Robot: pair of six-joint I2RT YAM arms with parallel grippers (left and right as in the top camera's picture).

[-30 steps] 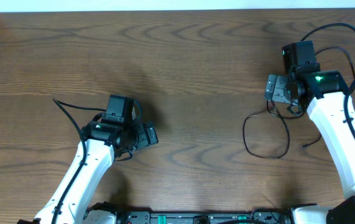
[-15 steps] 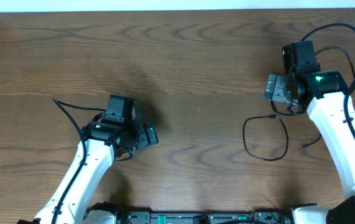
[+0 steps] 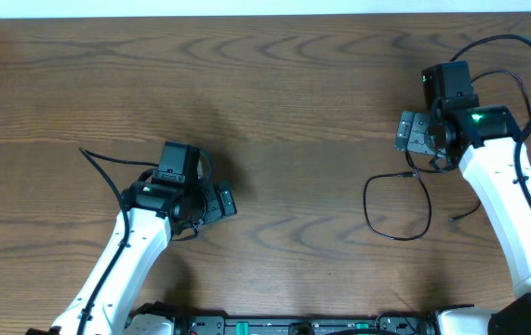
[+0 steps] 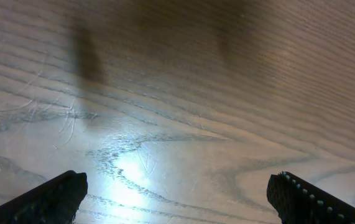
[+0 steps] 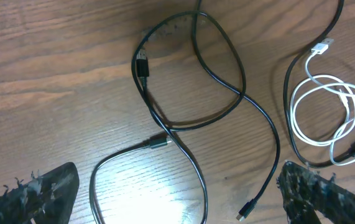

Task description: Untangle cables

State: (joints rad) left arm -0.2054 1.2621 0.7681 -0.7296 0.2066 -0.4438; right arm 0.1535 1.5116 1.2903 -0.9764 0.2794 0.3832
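**Left arm** (image 3: 139, 237): stands at the near edge of the bench (image 3: 293, 84), well to the left of the right arm (image 3: 502, 186).

**Left jaws:** wide open. In the left wrist view the fingertips (image 4: 50, 199) sit far apart at the lower corners with only bare wood between them. Nothing is held and nothing is touched.

**Black cables** (image 3: 366, 205): from overhead, one lies flat on the bench in a loose open loop just left of the right arm. Its plug end is near that arm's wrist. A second thin black end shows close against the arm's left side; whether it touches the arm cannot be told.

**Right jaws:** wide open. The fingertips (image 5: 37, 193) stand at the lower corners of the right wrist view and grip nothing. The cables lie on the bench beneath them.

**Under the right arm's jaws, right wrist view:**
- Black cords cross one another in slack loops, and one black plug (image 5: 141, 65) lies at the upper left.
- The white cable (image 5: 346, 99) lies in small loose coils at the right of that view, near the right-hand fingertip.
- A black cord curves round the left and lower sides of the white cable.
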